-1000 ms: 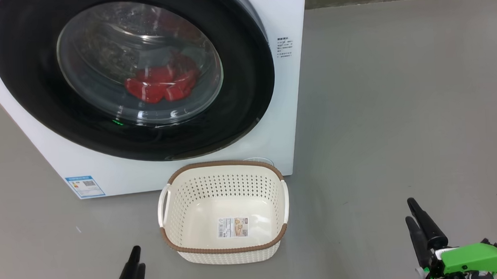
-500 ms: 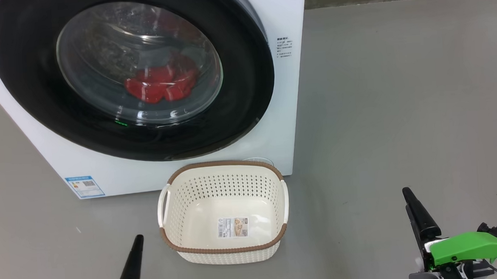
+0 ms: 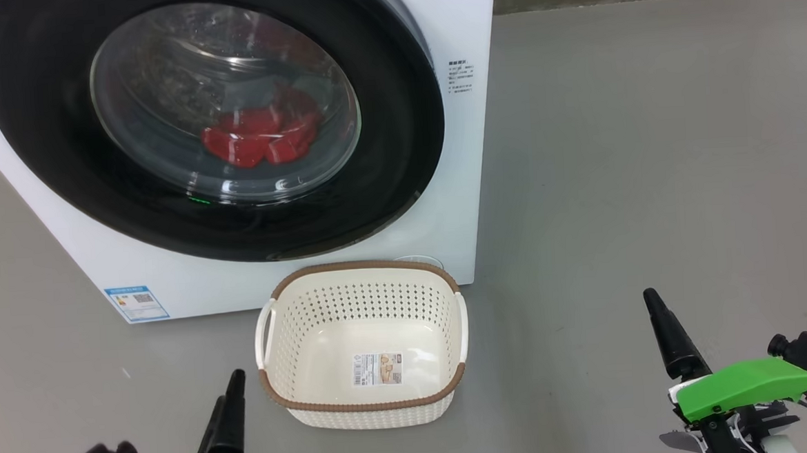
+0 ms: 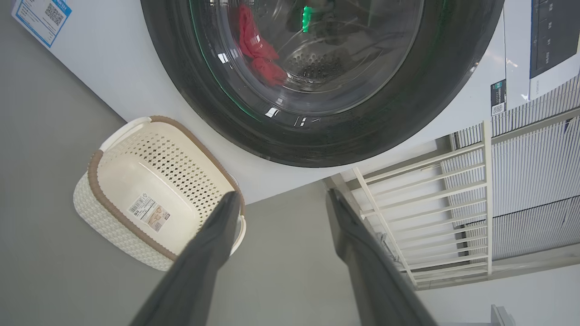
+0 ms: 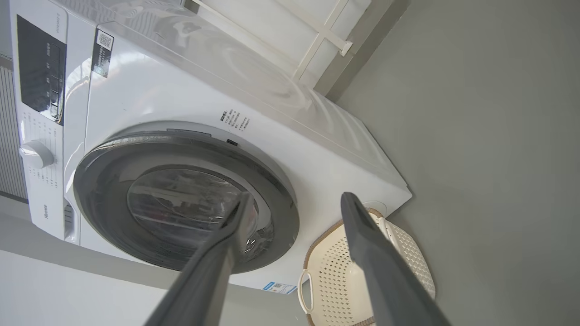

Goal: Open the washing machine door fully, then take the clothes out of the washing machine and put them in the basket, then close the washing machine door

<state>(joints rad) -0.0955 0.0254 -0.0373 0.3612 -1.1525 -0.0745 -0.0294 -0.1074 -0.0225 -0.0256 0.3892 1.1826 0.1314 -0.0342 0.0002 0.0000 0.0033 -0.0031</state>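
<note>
Both of your pincers have climbed higher in the head view over the past second. Your left pincer [image 3: 235,377] now stands just left of the basket [image 3: 357,267], and your right pincer [image 3: 650,296] is well off to its right. Each has its fingers spread wide. The washing machine door [image 3: 47,155] sits shut on the white washing machine [image 3: 455,30], with red clothes [image 3: 254,141] heaped behind its glass. The cream basket rests on the grey floor [image 3: 647,138], just before the machine's front.

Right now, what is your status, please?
Left gripper, right gripper open, empty. Washing machine door shut, red clothes inside. Basket empty, on floor close before washing machine.
</note>
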